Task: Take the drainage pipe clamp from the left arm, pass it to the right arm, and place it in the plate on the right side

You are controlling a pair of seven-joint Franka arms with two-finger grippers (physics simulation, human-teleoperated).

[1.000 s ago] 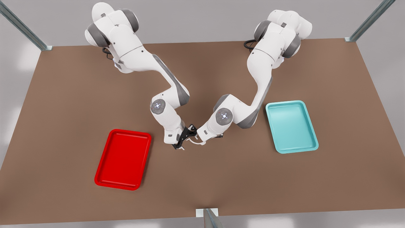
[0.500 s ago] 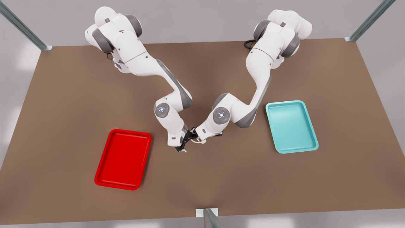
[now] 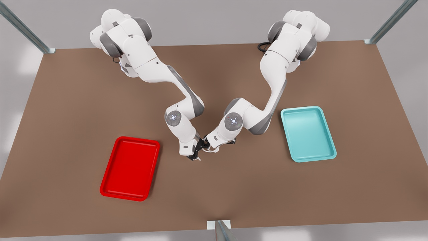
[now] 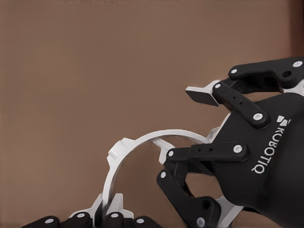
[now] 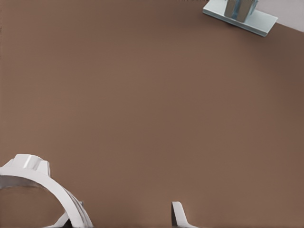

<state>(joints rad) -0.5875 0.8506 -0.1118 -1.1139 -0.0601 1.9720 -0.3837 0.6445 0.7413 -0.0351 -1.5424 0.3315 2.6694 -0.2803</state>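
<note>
Fingers (image 4: 124, 220) of left gripper (image 4: 102, 219) clamped on one flared end of drainage pipe clamp (image 4: 142, 140), holding the half-ring out above the desk (image 3: 67, 100) so the free end faces the other arm. Looks like the handover step, mid-task.

Largest down:
- Brown desk, carrying both trays, well apart.
- Right arm (image 3: 150, 70) on the front view's left, left arm (image 3: 277, 77) on the front view's right, both bent in toward desk centre, wrists nearly touching. Neither waiting.
- Plate (image 3: 130, 167), red, nearer the right arm, nothing in it. Makes sense as drop spot once the pass is done.
- Teal tray (image 3: 307, 134) by the left arm, nothing in it, not the target.
- Right gripper (image 4: 183, 121) just beside the left one, fingers (image 4: 202, 95) spread wide around the clamp's far end. Cannot tell if either pad touches the strip yet. No grip there by the look of it.
- Clamp held between the two grippers, off the desk, arc upright in the left wrist view. Also seen close under the right wrist camera (image 5: 33, 173).

Judgement: next needs right fingers to close on the far end before left lets go. Thin curved strip, likely to twist or slip if pinched off-centre.
</note>
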